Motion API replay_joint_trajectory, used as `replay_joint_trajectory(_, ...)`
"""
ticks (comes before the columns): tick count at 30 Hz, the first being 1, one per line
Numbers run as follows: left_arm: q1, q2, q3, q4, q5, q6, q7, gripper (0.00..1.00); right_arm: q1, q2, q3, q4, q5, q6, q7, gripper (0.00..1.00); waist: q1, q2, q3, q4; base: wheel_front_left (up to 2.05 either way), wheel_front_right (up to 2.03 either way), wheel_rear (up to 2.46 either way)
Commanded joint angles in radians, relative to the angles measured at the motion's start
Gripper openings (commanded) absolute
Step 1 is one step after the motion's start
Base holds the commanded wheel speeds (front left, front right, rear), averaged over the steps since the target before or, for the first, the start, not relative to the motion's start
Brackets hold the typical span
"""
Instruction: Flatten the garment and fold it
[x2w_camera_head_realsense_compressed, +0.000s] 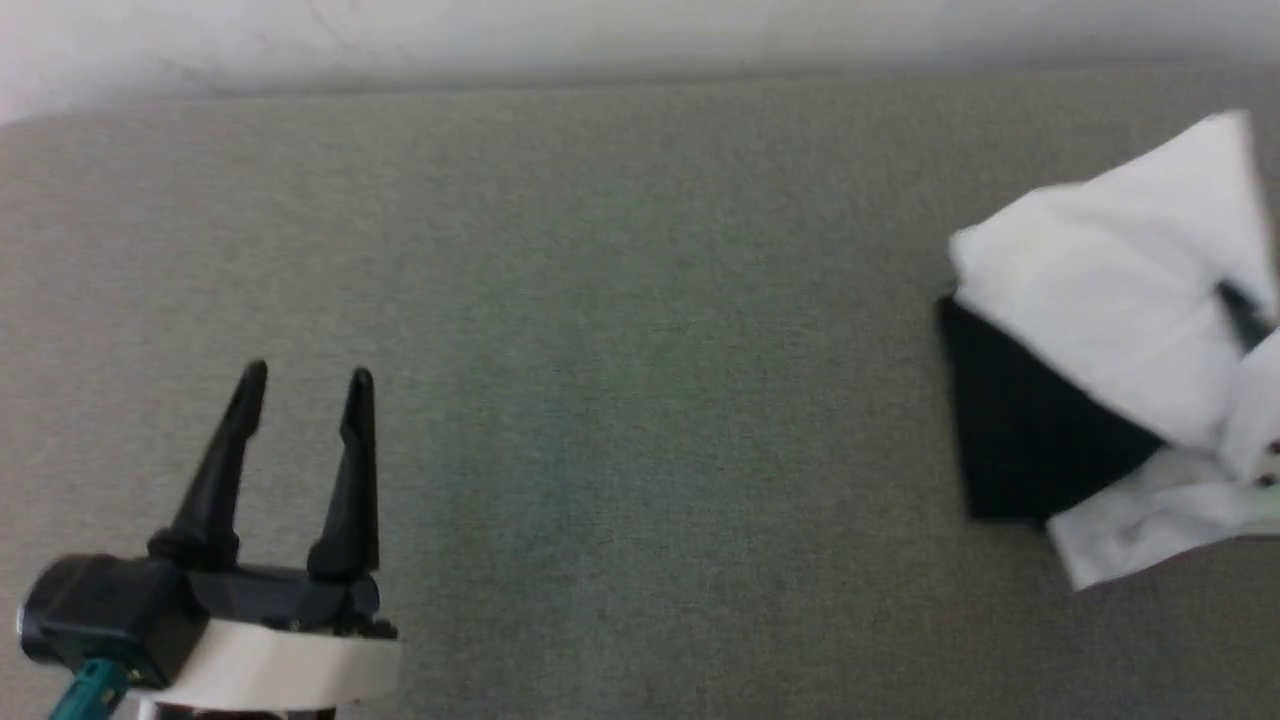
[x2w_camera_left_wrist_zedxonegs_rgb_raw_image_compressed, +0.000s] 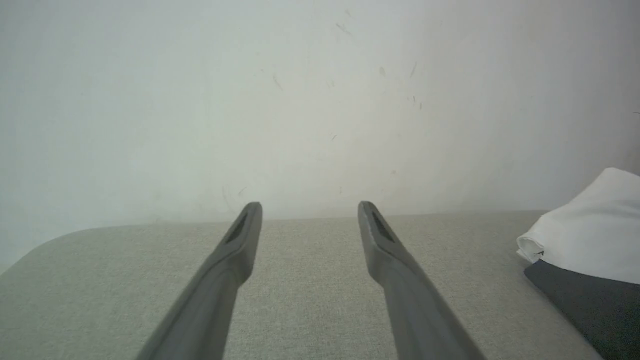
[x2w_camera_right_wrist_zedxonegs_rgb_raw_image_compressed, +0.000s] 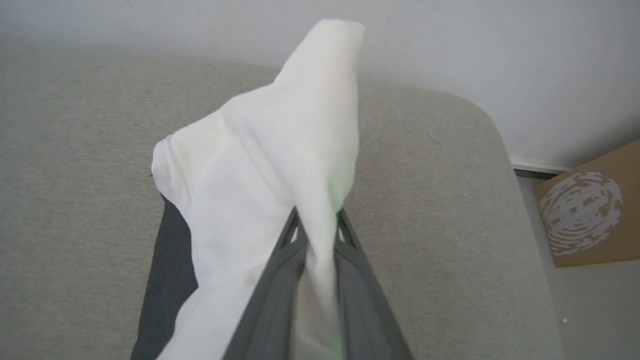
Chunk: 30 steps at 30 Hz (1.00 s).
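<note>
Head view: high, looking steeply down on counter (x2w_camera_head_realsense_compressed: 640, 300), left claw (x2w_camera_head_realsense_compressed: 308, 375) low at view's left. Left wrist view: low over counter, facing level along its claw toward wall (x2w_camera_left_wrist_zedxonegs_rgb_raw_image_compressed: 300, 100). Right wrist view: close, angled down along right claw (x2w_camera_right_wrist_zedxonegs_rgb_raw_image_compressed: 318, 220). All three share shirt (x2w_camera_head_realsense_compressed: 1110, 290), off right of left claw.

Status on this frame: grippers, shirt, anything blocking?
Left gripper open, empty, over the grey surface. Right gripper shut on the garment, cloth bunched, not flat. Nothing seen in the way.
</note>
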Motion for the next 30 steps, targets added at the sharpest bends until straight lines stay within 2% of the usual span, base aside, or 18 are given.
replay_joint_trajectory(1,-0.038,0.01,0.008,-0.014,0.018,0.0,0.006,1.0,-0.037,-0.044,-0.013,0.001,-0.007,-0.001,0.009,0.0,-0.0002,0.0,0.127,-0.08,0.0,0.0,0.0)
replay_joint_trajectory(7,-0.112,0.036,0.028,-0.045,0.037,-0.002,0.029,1.0,-0.106,-0.215,-0.052,0.046,-0.014,-0.001,0.001,0.0,-0.0002,0.0,0.228,-0.111,0.0,0.0,0.0)
replay_joint_trajectory(8,-0.112,0.036,0.028,-0.045,0.037,-0.002,0.029,1.0,-0.106,-0.215,-0.052,0.046,-0.014,-0.001,0.001,0.0,-0.0002,0.0,0.228,-0.111,0.0,0.0,0.0)
replay_joint_trajectory(12,-0.148,0.05,0.039,-0.064,0.051,-0.001,0.042,1.0,-0.133,-0.321,-0.082,0.12,-0.012,-0.001,-0.048,0.0,-0.0002,0.0,0.285,-0.122,0.0,0.0,0.0)
replay_joint_trajectory(19,-0.215,0.076,0.047,-0.087,0.073,-0.009,0.063,1.0,-0.166,-0.395,-0.109,0.232,-0.013,-0.001,-0.144,0.0,-0.0002,0.0,0.367,-0.123,0.0,0.0,0.0)
replay_joint_trajectory(22,-0.244,0.078,0.041,-0.091,0.082,-0.013,0.068,1.0,-0.178,-0.401,-0.108,0.271,-0.022,-0.001,-0.173,0.0,-0.0002,0.0,0.392,-0.122,0.0,0.0,0.0)
replay_joint_trajectory(23,-0.252,0.078,0.038,-0.091,0.086,-0.014,0.069,1.0,-0.182,-0.401,-0.105,0.284,-0.025,-0.001,-0.183,0.05,-0.0002,0.0,0.398,-0.122,0.0,0.0,0.0)
replay_joint_trajectory(24,-0.258,0.076,0.034,-0.091,0.09,-0.014,0.069,1.0,-0.187,-0.4,-0.104,0.296,-0.028,-0.001,-0.194,0.14,-0.0002,0.0,0.402,-0.122,0.0,0.0,0.0)
replay_joint_trajectory(26,-0.267,0.073,0.027,-0.09,0.096,-0.014,0.068,1.0,-0.193,-0.407,-0.097,0.316,-0.039,-0.001,-0.216,0.38,-0.0002,0.0,0.406,-0.122,0.0,0.0,0.0)
replay_joint_trajectory(27,-0.269,0.072,0.023,-0.089,0.097,-0.013,0.068,1.0,-0.196,-0.411,-0.094,0.323,-0.045,-0.001,-0.229,0.46,-0.0002,0.0,0.407,-0.123,0.0,0.0,0.0)
replay_joint_trajectory(28,-0.27,0.07,0.021,-0.088,0.098,-0.013,0.067,1.0,-0.198,-0.416,-0.09,0.329,-0.051,-0.001,-0.244,0.69,-0.0002,0.0,0.408,-0.123,0.0,0.0,0.0)
replay_joint_trajectory(29,-0.27,0.068,0.02,-0.087,0.099,-0.012,0.066,1.0,-0.198,-0.422,-0.086,0.337,-0.055,-0.001,-0.255,1.0,-0.0002,0.0,0.409,-0.124,0.0,0.0,0.0)
replay_joint_trajectory(30,-0.27,0.067,0.019,-0.085,0.1,-0.01,0.065,1.0,-0.2,-0.425,-0.083,0.346,-0.056,-0.001,-0.264,1.0,-0.0002,0.0,0.409,-0.125,0.0,0.0,0.0)
